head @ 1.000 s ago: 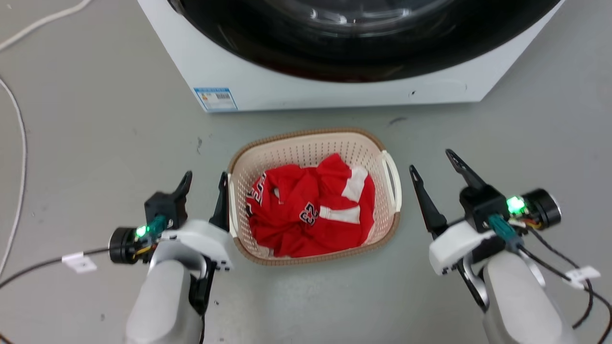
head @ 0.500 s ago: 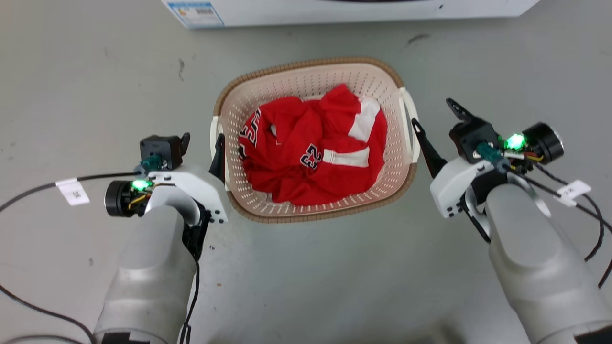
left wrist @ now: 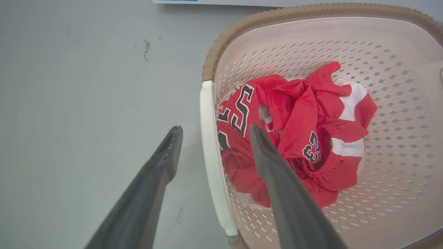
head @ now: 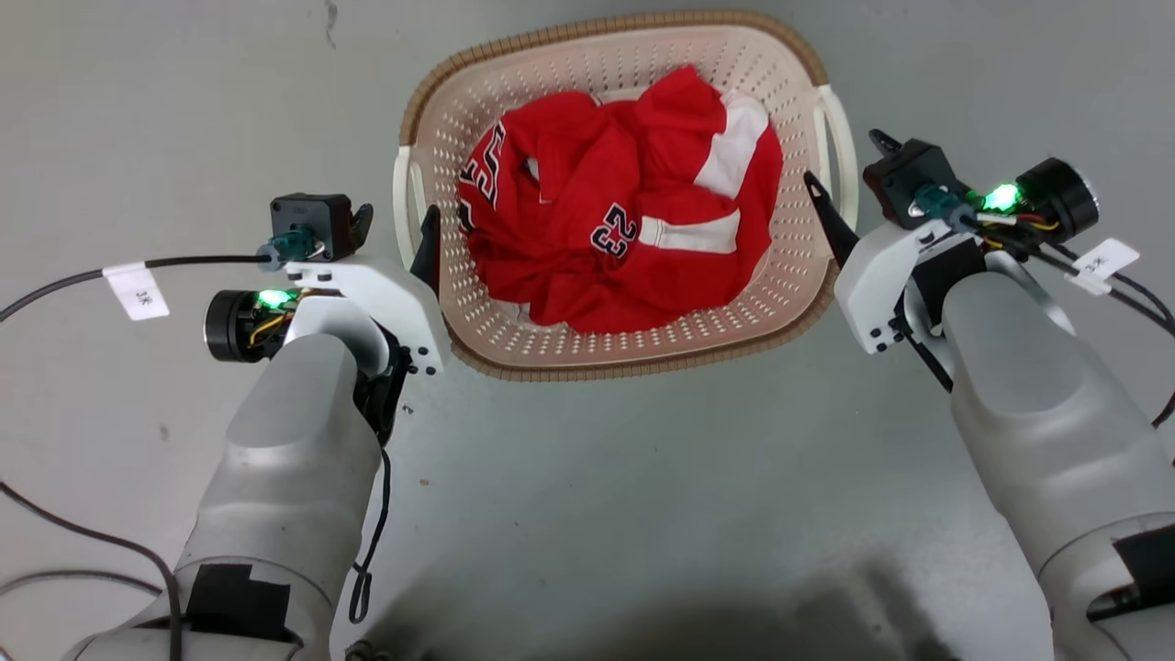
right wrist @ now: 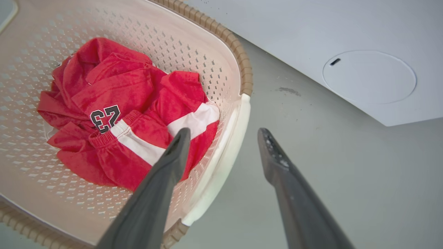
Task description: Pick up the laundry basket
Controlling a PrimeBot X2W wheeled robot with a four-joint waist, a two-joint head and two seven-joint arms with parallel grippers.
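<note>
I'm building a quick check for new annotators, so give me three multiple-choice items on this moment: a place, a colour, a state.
1. In the left wrist view, the laundry basket's left handle lies: A between the left gripper's fingers; B left of both fingers; C right of both fingers.
2. The jersey in the basket is mostly: A blue; B red; C green.
3. The right gripper is: A shut on a handle; B shut in the air; C open.
Answers: 1 A, a finger shows on each side of it; 2 B, red with white panels; 3 C, a wide gap parts its fingers.
</note>
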